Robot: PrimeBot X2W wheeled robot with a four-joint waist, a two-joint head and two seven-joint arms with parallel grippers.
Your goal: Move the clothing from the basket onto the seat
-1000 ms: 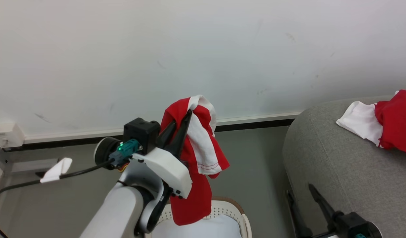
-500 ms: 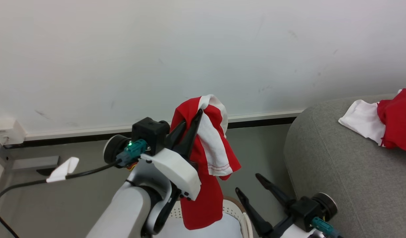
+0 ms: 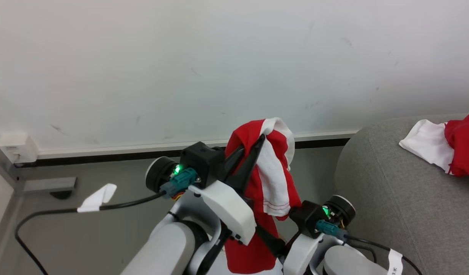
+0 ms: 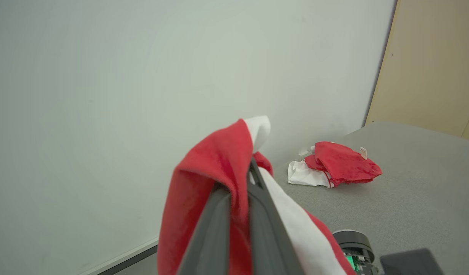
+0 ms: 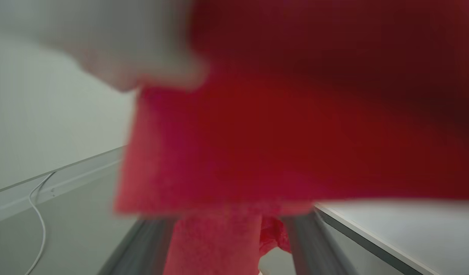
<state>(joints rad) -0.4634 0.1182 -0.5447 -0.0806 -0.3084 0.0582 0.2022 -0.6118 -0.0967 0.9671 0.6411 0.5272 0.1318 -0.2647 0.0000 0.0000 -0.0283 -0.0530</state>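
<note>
- Left gripper has its two long dark fingers pinched together on a bright red garment with a white striped panel. It holds the garment up in front of the white wall. The cloth drapes over the fingertips and hangs down past the pale forearm.
- Right gripper sits low beside the hanging cloth. Its fingers are spread apart with the red lower end between them, not pinched. That wrist view is blurred.
- Large light-grey upholstered seat stands to the robot's right, apart from the held garment.
- Crumpled red and white pile of clothing rests on top of the seat, near the wall.
</note>
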